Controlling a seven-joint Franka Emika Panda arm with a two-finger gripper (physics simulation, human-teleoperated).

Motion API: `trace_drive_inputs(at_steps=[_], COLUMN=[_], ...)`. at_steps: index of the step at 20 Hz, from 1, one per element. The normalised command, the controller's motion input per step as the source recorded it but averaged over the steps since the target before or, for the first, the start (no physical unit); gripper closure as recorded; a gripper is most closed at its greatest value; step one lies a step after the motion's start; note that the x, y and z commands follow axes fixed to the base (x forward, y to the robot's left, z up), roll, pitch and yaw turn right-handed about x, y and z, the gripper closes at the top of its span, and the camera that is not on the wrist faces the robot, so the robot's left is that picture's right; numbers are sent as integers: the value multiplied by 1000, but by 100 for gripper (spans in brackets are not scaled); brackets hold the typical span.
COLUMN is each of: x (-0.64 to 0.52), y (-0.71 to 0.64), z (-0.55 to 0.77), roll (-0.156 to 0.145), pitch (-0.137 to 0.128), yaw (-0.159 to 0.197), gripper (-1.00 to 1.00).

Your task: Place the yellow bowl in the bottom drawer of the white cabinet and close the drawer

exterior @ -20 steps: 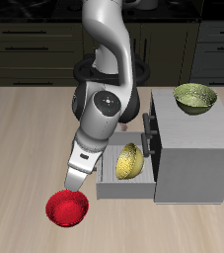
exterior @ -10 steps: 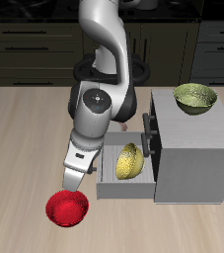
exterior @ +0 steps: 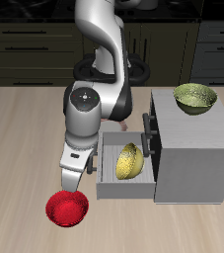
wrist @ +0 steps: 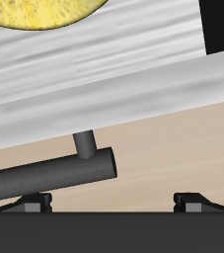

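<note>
Table: yellow bowl (exterior: pixel 129 160) in open bottom drawer (exterior: pixel 125 184), hand (exterior: pixel 72 183) beside

1. Yellow bowl (exterior: pixel 129 160): small, glossy, bright yellow with a mottled sheen. Sits inside the open bottom drawer, tipped on its side rather than flat. In the wrist view only part of its rim (wrist: pixel 46 12) shows, just beyond the drawer's front panel.
2. Bottom drawer (exterior: pixel 108 188): light grey-white, pulled out from the cabinet's front, interior exposed, the bowl inside it. In the wrist view its flat front panel (wrist: pixel 94 69) carries a dark bar handle (wrist: pixel 54 173) on a short post.
3. White cabinet (exterior: pixel 192 158): boxy, light grey-white, far larger than the bowl. Upper drawer shut, dark handle on its front.
</note>
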Motion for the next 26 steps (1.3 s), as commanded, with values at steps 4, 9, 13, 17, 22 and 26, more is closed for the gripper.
trace_drive_inputs(at_steps=[4, 9, 13, 17, 22, 26], x=[1, 7, 33, 58, 87, 195], y=[582, 679, 498, 579, 506, 348], z=[36, -26, -65, 22, -36, -119], roll=[81, 109, 126, 93, 103, 69], pitch=[-31, -38, -76, -8, -61, -43], yaw=[-47, -30, 90, 23, 51, 12], gripper=[-100, -100, -100, -100, -100, -100])
